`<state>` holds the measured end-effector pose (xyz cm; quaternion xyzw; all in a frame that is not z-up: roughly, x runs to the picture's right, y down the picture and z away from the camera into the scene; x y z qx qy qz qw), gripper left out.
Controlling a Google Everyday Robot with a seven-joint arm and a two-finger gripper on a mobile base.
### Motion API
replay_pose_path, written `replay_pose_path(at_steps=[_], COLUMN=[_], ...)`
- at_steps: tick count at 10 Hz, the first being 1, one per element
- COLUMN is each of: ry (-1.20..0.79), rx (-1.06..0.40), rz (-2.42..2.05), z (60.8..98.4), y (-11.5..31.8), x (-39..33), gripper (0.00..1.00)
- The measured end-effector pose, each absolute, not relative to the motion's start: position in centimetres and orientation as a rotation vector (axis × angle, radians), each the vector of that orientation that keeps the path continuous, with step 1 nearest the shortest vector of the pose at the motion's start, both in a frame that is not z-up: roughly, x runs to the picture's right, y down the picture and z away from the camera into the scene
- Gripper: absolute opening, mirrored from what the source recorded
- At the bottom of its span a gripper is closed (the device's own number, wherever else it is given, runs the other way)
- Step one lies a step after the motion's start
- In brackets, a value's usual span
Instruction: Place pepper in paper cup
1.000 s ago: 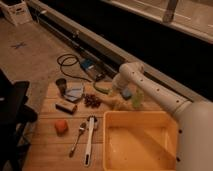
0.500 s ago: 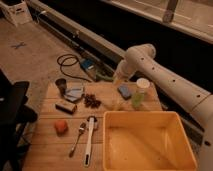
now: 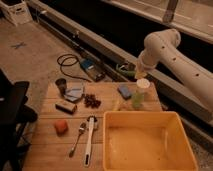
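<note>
The white paper cup stands at the back right of the wooden table, right behind a pale yellow-green lumpy thing. My gripper hangs at the end of the white arm, well above the cup's rim and just behind it. I cannot make out the dark green pepper anywhere on the table. At the gripper's tip I see only a small yellowish patch.
A big yellow bin fills the front right. On the table lie a blue sponge, a small yellowish piece, a dark cluster, a dark grey metal cup, an orange block, a spoon and a white-handled tool.
The arm has risen from low over the table's back right, and the gripper has moved right to hang above and just behind the paper cup.
</note>
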<state>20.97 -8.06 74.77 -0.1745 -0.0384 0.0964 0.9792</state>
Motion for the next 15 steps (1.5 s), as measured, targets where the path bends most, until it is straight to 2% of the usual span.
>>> replay_pose_path(at_steps=[3, 12, 15], ry=[0.036, 0.065, 0.13], rx=[-0.37, -0.382, -0.386], rz=[0.245, 0.245, 0.3], z=[73.2, 73.5, 74.0], y=[-8.1, -8.0, -7.6], x=[28.0, 29.0, 32.8], gripper=[0.0, 0.0, 0.0])
